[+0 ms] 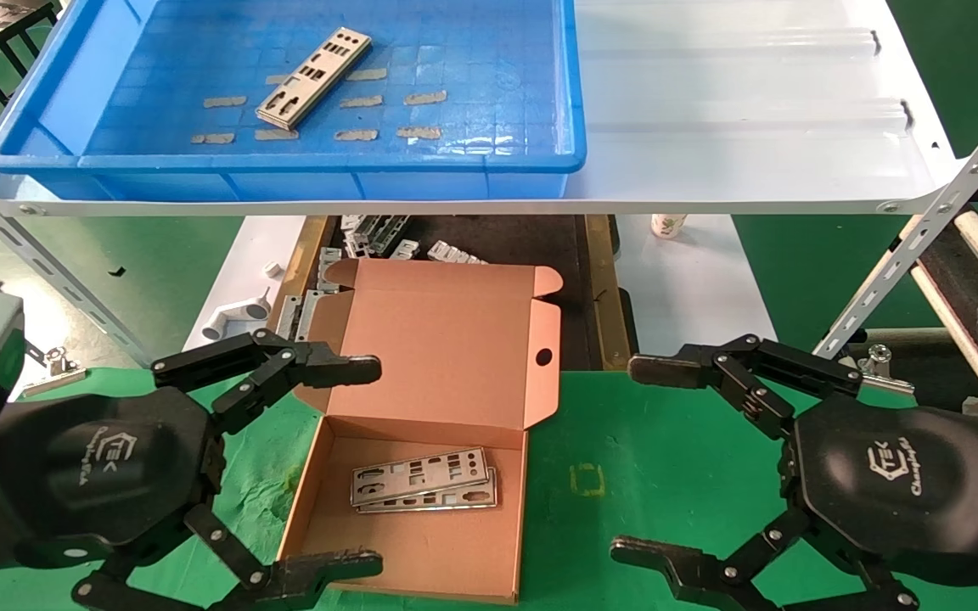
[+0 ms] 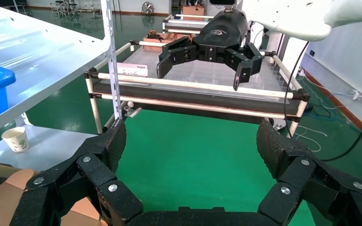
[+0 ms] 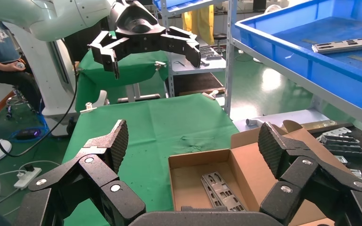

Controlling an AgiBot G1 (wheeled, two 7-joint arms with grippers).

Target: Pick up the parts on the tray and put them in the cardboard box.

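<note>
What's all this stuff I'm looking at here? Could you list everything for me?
tray: one, bright blue, on the upper shelf
shelf sheet: one, glossy white, under the tray
tape scraps: several, tan, on the tray floor
part: one, silver, lying in the tray
parts in box: two, silver, stacked
cardboard box: one, brown, lid open, on the green cloth
paper cup: one, white, below the shelf
pipe fitting: one, white, beside the box
left pincer: black, open, over the box
right pincer: black, open, over the cloth

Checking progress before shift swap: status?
Left gripper and right gripper open, empty. Two parts in cardboard box; one part on tray. Nothing in the way.
</note>
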